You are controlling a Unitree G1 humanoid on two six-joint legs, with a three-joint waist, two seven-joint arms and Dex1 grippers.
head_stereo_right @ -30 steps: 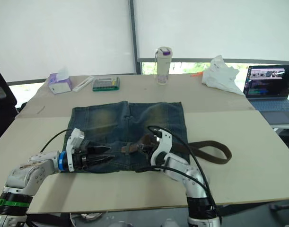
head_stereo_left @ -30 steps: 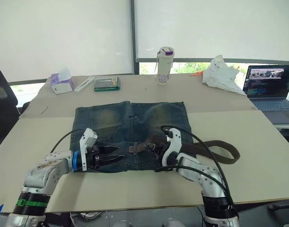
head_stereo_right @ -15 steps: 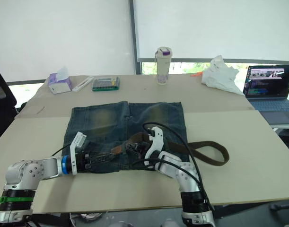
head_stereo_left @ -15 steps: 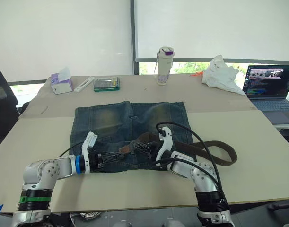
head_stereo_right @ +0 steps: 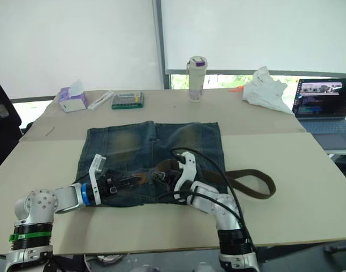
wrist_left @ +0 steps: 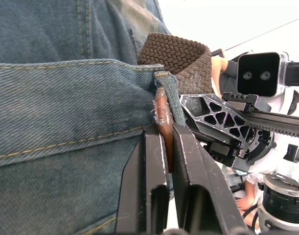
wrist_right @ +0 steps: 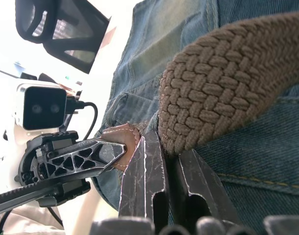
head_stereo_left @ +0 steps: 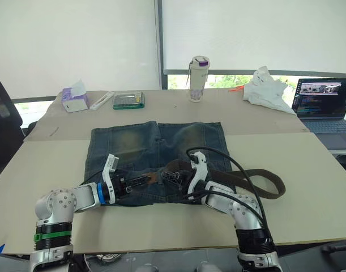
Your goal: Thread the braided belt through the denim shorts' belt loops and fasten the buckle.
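The braided belt [head_stereo_left: 257, 182] lies along the waistband of the denim shorts [head_stereo_left: 156, 153], its tip just entering a belt loop [wrist_left: 165, 98], pinched by the left gripper [wrist_left: 166, 152], right gripper [wrist_right: 166, 161] clamping the strap, its long tail looped toward 3 o'clock, most loops and buckling apparently remaining.

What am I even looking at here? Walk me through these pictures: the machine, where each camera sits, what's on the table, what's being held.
A two-armed humanoid robot works at a table. Two pictures come from cameras in its head, looking down; the other two sit on its wrists, looking along the fingers. Denim shorts lie flat, with a braided belt trailing to the robot's right. The left gripper is shut on the belt's leather tip beside a belt loop; the right gripper pinches the braid. Behind: a tissue box, a bottle, a laptop.
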